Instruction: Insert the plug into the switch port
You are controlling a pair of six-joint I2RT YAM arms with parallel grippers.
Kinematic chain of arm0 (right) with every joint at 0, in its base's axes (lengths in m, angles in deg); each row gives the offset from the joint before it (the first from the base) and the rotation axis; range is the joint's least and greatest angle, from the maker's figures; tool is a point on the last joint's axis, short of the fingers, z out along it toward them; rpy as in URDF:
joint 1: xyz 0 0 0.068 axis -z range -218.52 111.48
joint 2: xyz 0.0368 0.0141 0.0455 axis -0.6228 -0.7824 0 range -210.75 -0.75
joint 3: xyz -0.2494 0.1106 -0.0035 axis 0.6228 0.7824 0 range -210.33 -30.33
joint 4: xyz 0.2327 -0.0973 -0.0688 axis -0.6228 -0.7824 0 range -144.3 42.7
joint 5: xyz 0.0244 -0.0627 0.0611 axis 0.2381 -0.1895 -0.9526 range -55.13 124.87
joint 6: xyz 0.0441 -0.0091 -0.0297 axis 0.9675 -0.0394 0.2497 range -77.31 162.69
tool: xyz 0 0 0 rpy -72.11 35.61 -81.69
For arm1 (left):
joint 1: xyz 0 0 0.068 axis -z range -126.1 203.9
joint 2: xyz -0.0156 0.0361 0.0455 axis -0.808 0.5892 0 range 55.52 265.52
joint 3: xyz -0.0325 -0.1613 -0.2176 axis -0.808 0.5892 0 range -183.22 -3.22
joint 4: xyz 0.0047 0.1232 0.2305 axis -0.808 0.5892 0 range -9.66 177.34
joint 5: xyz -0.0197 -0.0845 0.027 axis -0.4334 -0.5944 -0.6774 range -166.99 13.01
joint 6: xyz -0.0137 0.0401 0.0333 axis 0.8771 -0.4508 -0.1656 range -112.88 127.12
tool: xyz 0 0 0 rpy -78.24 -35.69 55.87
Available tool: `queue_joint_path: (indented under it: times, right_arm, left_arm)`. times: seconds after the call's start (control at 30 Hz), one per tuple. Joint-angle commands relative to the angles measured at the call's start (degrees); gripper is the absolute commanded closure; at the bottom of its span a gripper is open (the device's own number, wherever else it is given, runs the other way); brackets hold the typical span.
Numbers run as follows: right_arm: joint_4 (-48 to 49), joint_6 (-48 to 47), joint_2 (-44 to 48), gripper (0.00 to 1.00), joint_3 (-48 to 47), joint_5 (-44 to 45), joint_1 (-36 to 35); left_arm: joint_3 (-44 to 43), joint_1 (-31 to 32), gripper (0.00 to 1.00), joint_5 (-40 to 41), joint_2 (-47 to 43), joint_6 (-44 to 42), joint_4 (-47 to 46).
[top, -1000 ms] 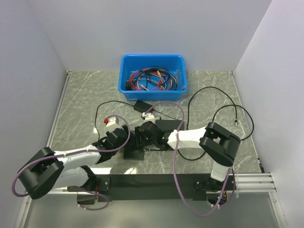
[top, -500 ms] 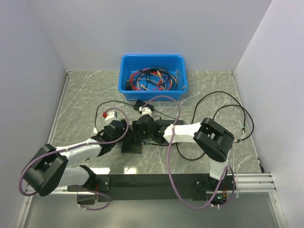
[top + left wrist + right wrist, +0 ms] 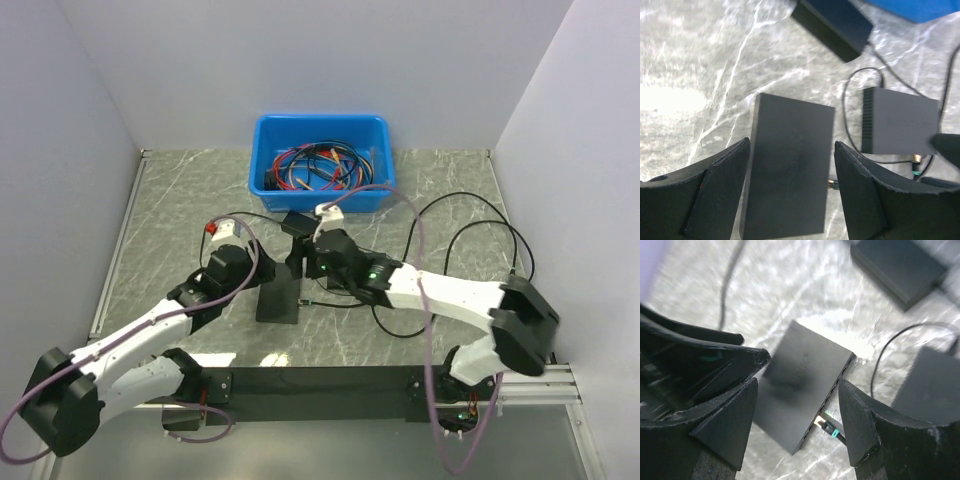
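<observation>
The switch is a flat black box lying on the marble table. The plug has a brass tip and a teal band, and it ends a thin black cable. Its tip meets the port side of the switch; how deep it sits I cannot tell. It also shows in the left wrist view beside the switch. My left gripper is open and empty above the switch. My right gripper is open and empty above it too. In the top view the left gripper is left of the switch and the right gripper is behind it.
A second black box lies right of the switch. A black brick adapter lies behind it. A blue bin of red, blue and black cables stands at the back. Black cable loops lie on the right.
Both grippers have lifted off and drawn back from the switch, so its top now shows. The right arm has stretched out from the right; the left wrist moved back and left.
</observation>
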Motion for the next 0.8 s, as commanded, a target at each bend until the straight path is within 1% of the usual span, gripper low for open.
queue_joint_path:
  times: [0.0,0.1,0.2,0.27,0.47,0.5,0.57,0.6,0.7,0.77]
  right_arm:
    - [-4.14,-1.62,7.99,0.27,2.22,4.79,-0.93]
    - [-6.25,-1.54,12.75,0.28,5.81,6.02,-1.1]
    - [-9.15,-0.84,20.38,0.27,9.5,7.34,-1.54]
    - [-11.96,-0.31,23.56,0.28,11.1,8.48,-1.72]
    - [-16.36,-0.48,39.02,0.28,17.77,9.89,-2.33]
    - [-16.72,-0.57,43.74,0.29,19.61,11.28,-2.34]
    - [-17.59,-0.04,48.78,0.29,21.55,12.87,-2.69]
    - [-17.77,-0.13,53.41,0.29,23.3,13.49,-2.69]
    - [-19.26,-0.92,60.37,0.28,25.51,15.25,-2.69]
    - [-21.2,-0.31,61.98,0.27,25.43,16.22,-2.6]
  left_arm:
    - [-2.86,0.07,0.26,-2.38,-3.81,-3.42,3.55]
    - [-2.51,0.25,0.27,-4.68,-6.28,-5.35,4.43]
    - [-1.73,1.13,0.27,-5.29,-7.42,-5.01,5.05]
    - [-1.2,2.0,0.28,-5.48,-7.95,-4.83,4.35]
    - [2.4,2.97,0.28,-3.54,-11.02,-5.71,3.03]
    - [3.1,3.15,0.28,-3.02,-11.46,-5.71,3.03]
    - [3.81,3.58,0.29,-2.14,-12.86,-5.71,2.85]
    - [4.25,3.68,0.29,-2.05,-13.31,-5.71,2.42]
    - [4.78,4.47,0.3,-1.78,-14.8,-5.97,2.32]
    - [5.04,4.99,0.3,-1.78,-15.68,-6.23,1.71]
